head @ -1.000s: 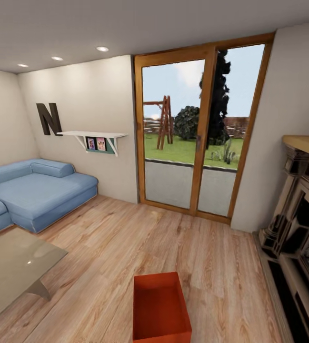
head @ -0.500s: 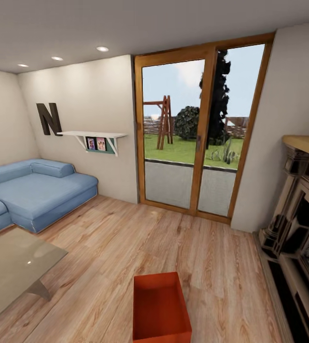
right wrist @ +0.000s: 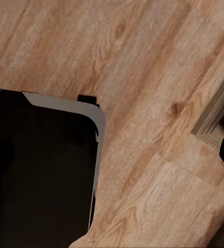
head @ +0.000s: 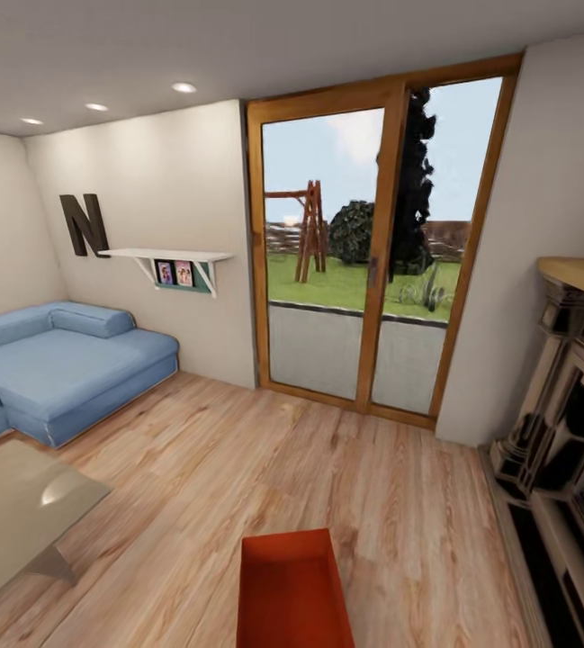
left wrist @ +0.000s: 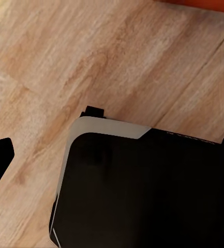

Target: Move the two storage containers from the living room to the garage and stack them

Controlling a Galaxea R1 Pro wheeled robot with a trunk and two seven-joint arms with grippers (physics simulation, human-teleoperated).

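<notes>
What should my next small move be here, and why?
Probably roll the base a little closer to the storage container and tilt the head down: it sits on the wood floor straight ahead, cut off by the head view's lower edge, ungrasped.

Matt orange-red container (head: 293,589), seemingly plastic

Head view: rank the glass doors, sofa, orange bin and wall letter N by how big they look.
1. glass doors
2. sofa
3. storage container, cut off by the frame and nearest the camera, so its rank is unsure
4. letter N
</notes>
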